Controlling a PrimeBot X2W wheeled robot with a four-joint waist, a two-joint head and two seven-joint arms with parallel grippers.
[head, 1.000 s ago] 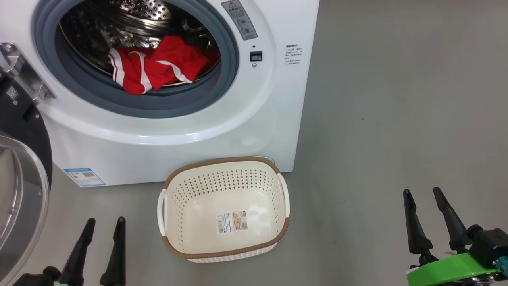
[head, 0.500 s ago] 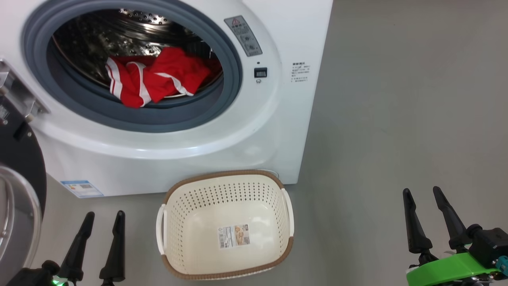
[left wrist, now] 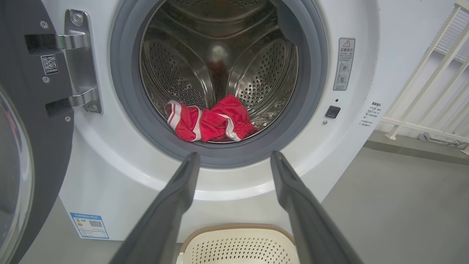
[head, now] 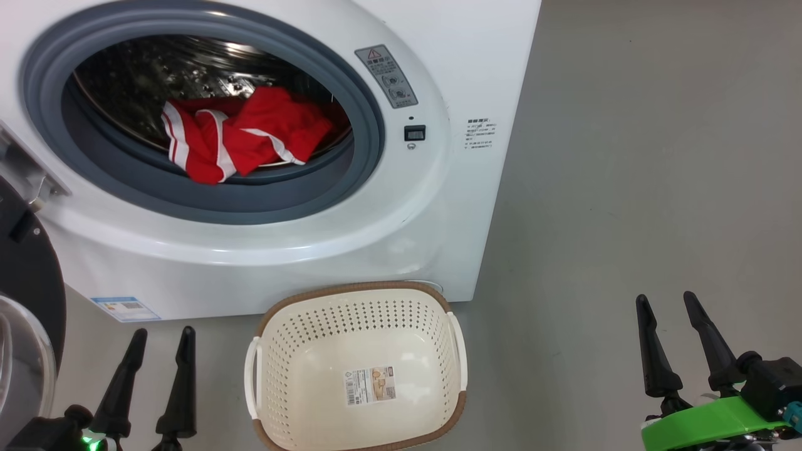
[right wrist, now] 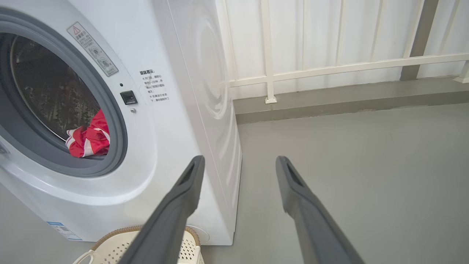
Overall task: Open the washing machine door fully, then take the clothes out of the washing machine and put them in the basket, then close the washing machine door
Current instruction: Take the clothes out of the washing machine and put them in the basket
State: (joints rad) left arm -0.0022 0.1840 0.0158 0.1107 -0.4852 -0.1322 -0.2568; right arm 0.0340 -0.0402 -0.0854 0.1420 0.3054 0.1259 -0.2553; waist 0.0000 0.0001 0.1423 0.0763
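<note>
The washing machine door (head: 28, 275) hangs swung open just left of our left gripper (head: 163, 332), whose fingers stand apart, empty. Ahead of it the clothes (head: 244, 141) lie in the washing machine (head: 282, 250). The basket (head: 351, 313) sits just to its right. Well beyond, our right gripper (head: 665, 299) is spread, holding nothing.

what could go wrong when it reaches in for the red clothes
1. The clothes lie partly on the grey gasket; a pull may snag them there.
2. The open door stands close beside the left claw; an arm swing might strike it.
3. The basket sits low under the opening; trailing fabric could drape outside it.
</note>
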